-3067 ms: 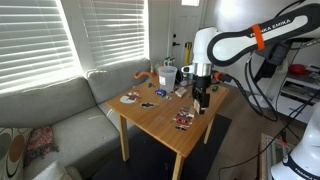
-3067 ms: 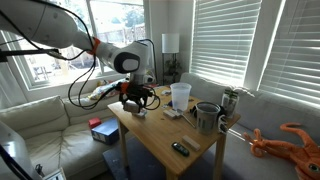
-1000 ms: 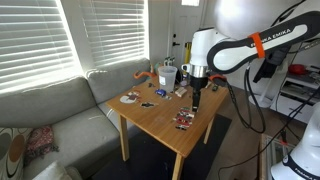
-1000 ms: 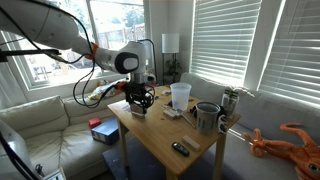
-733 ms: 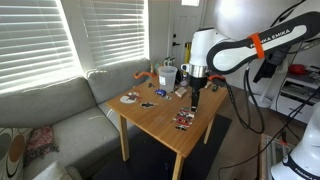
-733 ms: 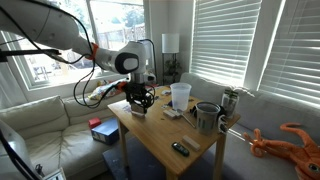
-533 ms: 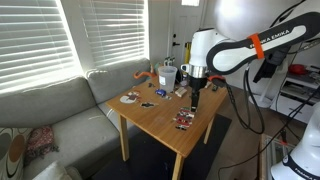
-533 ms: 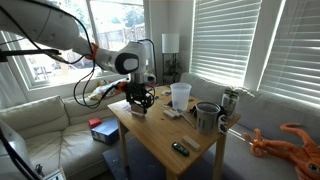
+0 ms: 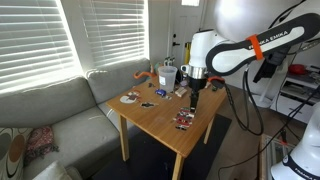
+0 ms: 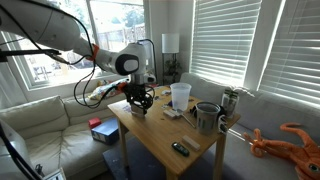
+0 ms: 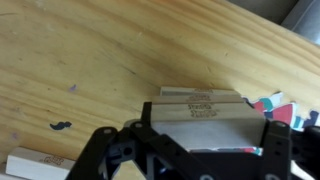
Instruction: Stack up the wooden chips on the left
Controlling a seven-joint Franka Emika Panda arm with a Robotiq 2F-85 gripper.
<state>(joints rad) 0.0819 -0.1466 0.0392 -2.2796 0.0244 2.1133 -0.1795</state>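
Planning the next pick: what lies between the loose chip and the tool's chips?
A small dark piece on the tabletop, in the wrist view, between the loose chip and the chips at the tool.

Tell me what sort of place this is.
Most likely a home living room: a grey fabric sofa, white slatted window blinds behind it, and a small wooden table standing beside the sofa.
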